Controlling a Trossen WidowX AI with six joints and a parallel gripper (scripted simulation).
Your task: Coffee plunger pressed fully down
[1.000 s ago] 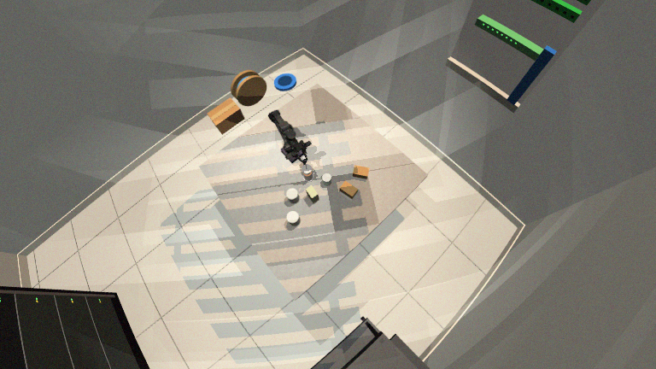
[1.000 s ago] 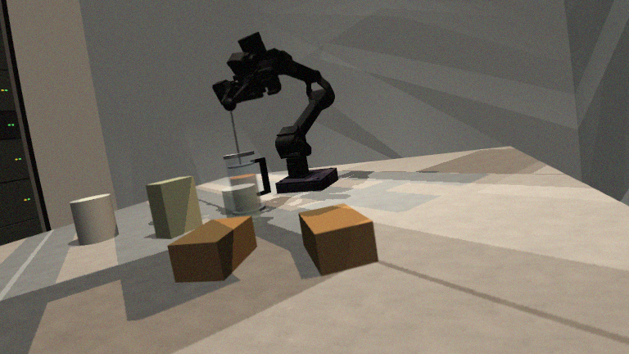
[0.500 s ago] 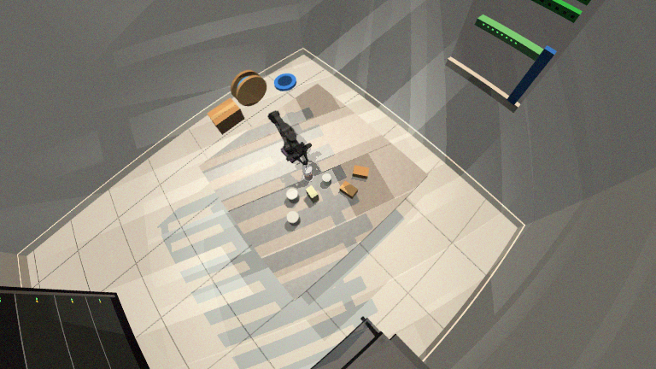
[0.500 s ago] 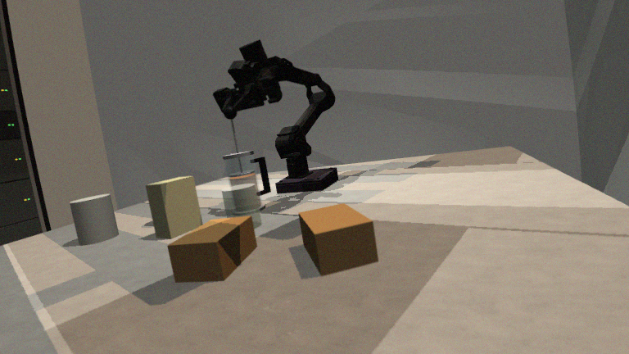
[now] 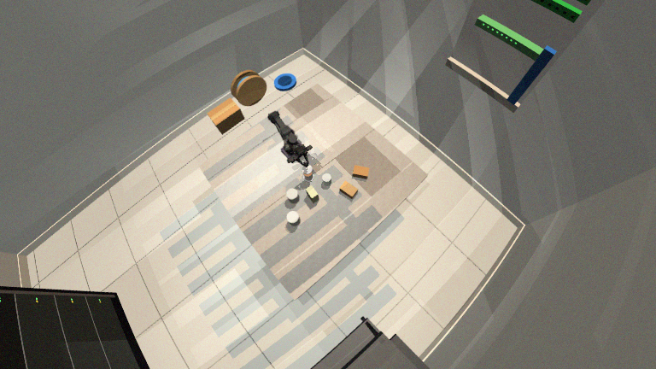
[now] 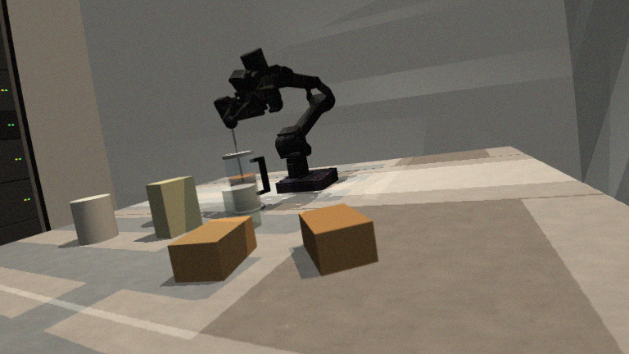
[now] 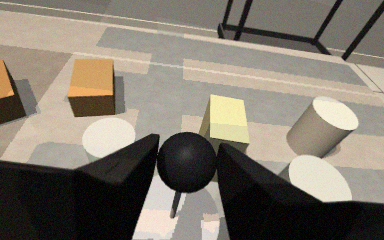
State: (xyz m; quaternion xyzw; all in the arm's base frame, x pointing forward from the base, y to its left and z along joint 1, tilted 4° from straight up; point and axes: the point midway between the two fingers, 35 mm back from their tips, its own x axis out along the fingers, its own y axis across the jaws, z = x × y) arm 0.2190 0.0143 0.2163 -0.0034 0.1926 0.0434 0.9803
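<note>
Wrist view, scanning from nine o'clock across to three: an orange box [image 7: 92, 86] sits at ten o'clock, with a pale cylinder [image 7: 108, 137] just below it, partly behind the near finger. Dead centre, the gripper [image 7: 186, 161] is clamped on the black knob [image 7: 186, 162] of the plunger, one dark finger [image 7: 125, 172] pressed against each side of the ball. A thin rod [image 7: 174, 204] drops from the knob toward six o'clock. Just past the knob at one o'clock stands a yellow block [image 7: 227, 119]. At three o'clock a grey cylinder [image 7: 322, 126] leans in the frame, and another pale round top [image 7: 319, 178] shows at four o'clock beside the other finger.

From the side of the room, the grey cylinder [image 6: 93, 218] is far out at nine o'clock, then the yellow block [image 6: 174, 206], then the glass press [image 6: 242, 183] standing upright on the table [image 6: 463, 247], its black handle [image 6: 262, 174] facing the arm's base. The rod [image 6: 234, 142] rises straight out of the lid to the gripper [image 6: 229, 121], with part of it exposed above the lid, so the plunger is not fully down. Two orange boxes [image 6: 212, 248] [image 6: 338, 237] lie in the foreground, at six o'clock.
</note>
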